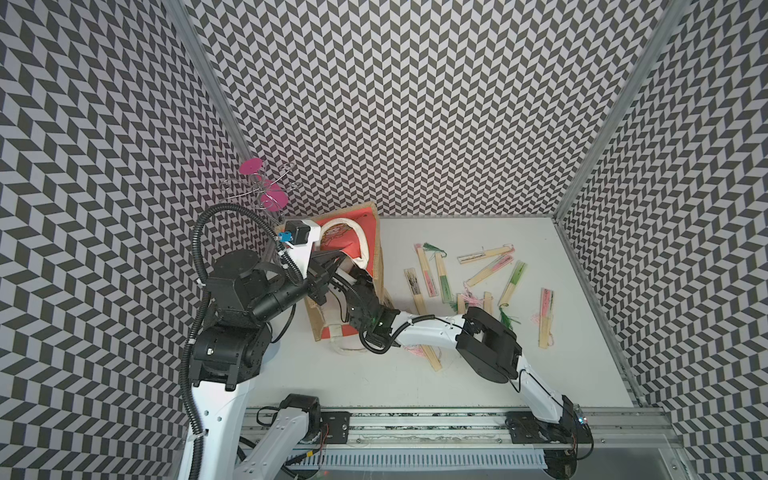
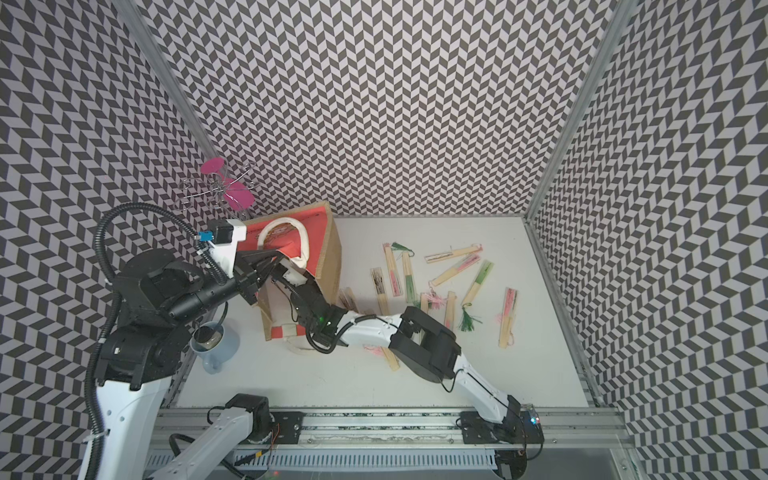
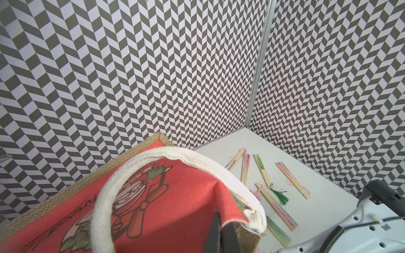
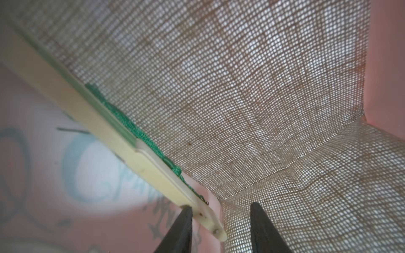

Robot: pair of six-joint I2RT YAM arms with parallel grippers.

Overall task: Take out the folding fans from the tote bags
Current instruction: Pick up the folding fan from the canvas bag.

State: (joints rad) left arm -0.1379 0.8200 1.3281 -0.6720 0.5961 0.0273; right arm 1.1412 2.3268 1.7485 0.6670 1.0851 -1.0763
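The tan jute tote bag [image 1: 377,253] [image 2: 330,257] stands at the table's back left, its mouth turned toward the arms. My left gripper [image 1: 336,264] [image 2: 275,261] [image 3: 222,219] is shut on the bag's red top edge [image 3: 219,192], beside the white handle [image 3: 175,153]. My right arm [image 1: 368,301] reaches into the bag, so its fingertips are hidden in both top views. In the right wrist view the right gripper [image 4: 221,206] stands open inside the bag. A folding fan [image 4: 122,135] with a green tassel has its end between the jaws, touching one finger [image 4: 186,219]. Several folding fans [image 1: 428,270] [image 2: 392,270] [image 3: 263,170] lie on the table.
A chrome wire stand with pink discs [image 1: 266,187] [image 2: 226,187] stands behind the bag. A pale blue cup [image 2: 216,340] sits by the left arm's base. One fan [image 1: 432,359] lies partly under the right forearm. Patterned walls close three sides; a rail [image 1: 415,419] runs along the front.
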